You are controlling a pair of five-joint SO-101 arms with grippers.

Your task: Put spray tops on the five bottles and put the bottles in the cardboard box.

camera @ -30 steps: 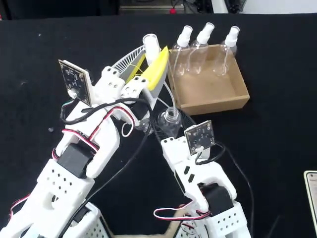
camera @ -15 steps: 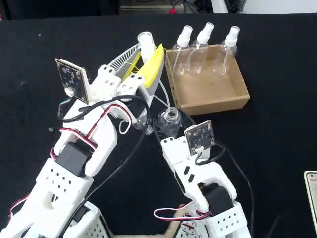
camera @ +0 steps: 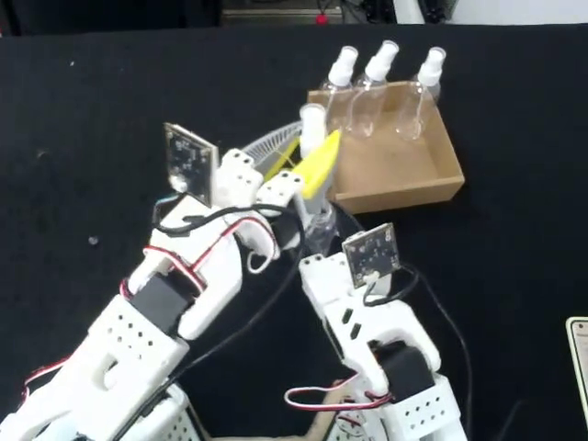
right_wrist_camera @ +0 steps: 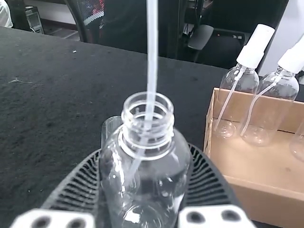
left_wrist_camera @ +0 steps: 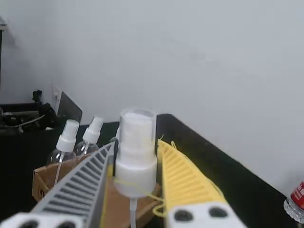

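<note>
Clamping a white spray top [left_wrist_camera: 137, 142] by its collar, the left gripper [left_wrist_camera: 136, 154] has its grey finger on one side and its yellow finger on the other, both pressed against the top. The nozzle head stands above the fingertips and the thin tube [left_wrist_camera: 131, 211] hangs down below them. In the high view this left gripper [camera: 308, 158] is raised over the worktop [camera: 92, 110], and the spray top [camera: 312, 124] in it stands upright, directly above the right gripper [camera: 317, 231]. The right gripper [right_wrist_camera: 145, 192] is closed around the body of an open bottle [right_wrist_camera: 142, 161], with one dark ribbed finger on each side of the clear plastic, and it holds the bottle upright. The tube [right_wrist_camera: 152, 57] comes down from above and its lower end passes through the neck into the open bottle, while the collar of the spray top is well above the neck and not touching it. Just beside both grippers, on the far right of them, the cardboard box [camera: 395, 195] lies on the black worktop. Three bottles [camera: 377, 92] with white spray tops on them stand in a row against its far wall, and the near part of the box floor is bare.
</note>
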